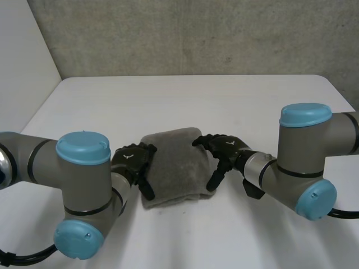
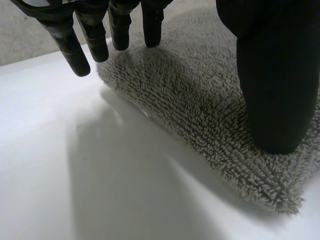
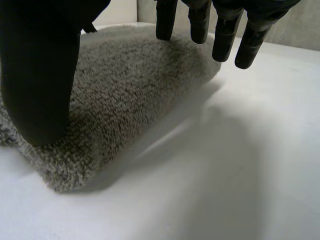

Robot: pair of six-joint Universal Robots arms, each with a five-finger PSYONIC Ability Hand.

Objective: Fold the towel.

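Head view: folded grey terry towel (image 1: 176, 162) — thick, nubby — on smooth white table (image 1: 185, 101); left hand (image 1: 132, 159), right hand (image 1: 227, 148) flanking it, fingers spread, thumbs on pile.

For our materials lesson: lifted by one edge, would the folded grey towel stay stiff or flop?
Probably flops: the towel is looped pile with soft, rounded folds. Pushed, its fuzzy nap would likely drag on the smooth table and bunch rather than slide.

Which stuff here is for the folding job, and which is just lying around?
For the job: towel, left hand, right hand, one hand at each side of the towel.
Just there: table, wall.
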